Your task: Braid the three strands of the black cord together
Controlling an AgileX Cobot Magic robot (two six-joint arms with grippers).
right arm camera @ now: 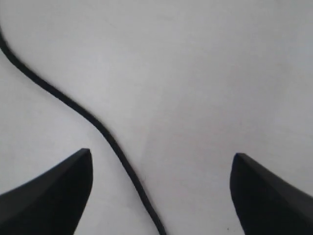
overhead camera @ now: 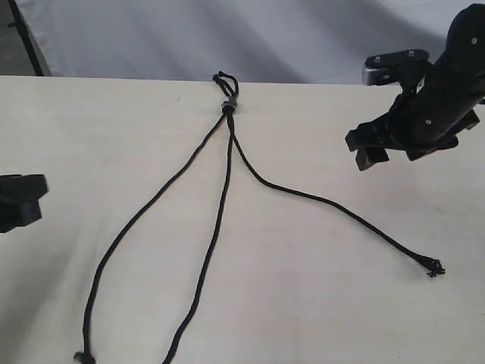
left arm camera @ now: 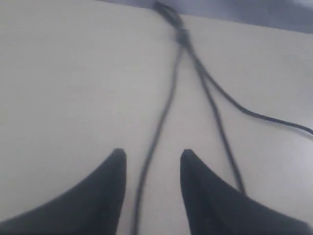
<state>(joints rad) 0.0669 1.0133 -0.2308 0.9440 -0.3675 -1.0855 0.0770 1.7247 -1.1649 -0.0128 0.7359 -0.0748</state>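
**Cord** (overhead camera: pixel 227 107): thin, black, lying flat on the pale table (overhead camera: pixel 326 311) and held by nothing.
- Knot (overhead camera: pixel 227 108): near the table's far edge, about midway across.
- Loops (overhead camera: pixel 225 80): small, just beyond the knot, reaching the far edge.

**Strands:** three, fanning from the knot toward the near side, unbraided and apart from one another below the knot.
- Left strand (overhead camera: pixel 144 208): runs diagonally to the near left. Its tip is at the bottom edge of the exterior view.
- Middle strand (overhead camera: pixel 214 235): runs almost straight toward the near edge and leaves the view.
- Right strand (overhead camera: pixel 333 205): curves out to the right and ends in a frayed, knotted tip (overhead camera: pixel 436 267).

**Left gripper** (left arm camera: pixel 151 159): at the left margin of the exterior view, only partly seen there.
- Fingers: apart with a moderate gap, gripping nothing.
- The left strand runs on the table through the gap, clear of both fingers.

**Right gripper** (right arm camera: pixel 161 159): raised over the table's right side, near the far edge.
- Fingers: spread wide, empty.
- A strand (right arm camera: pixel 105 134) crosses the table below the gap, nearer one finger and untouched.
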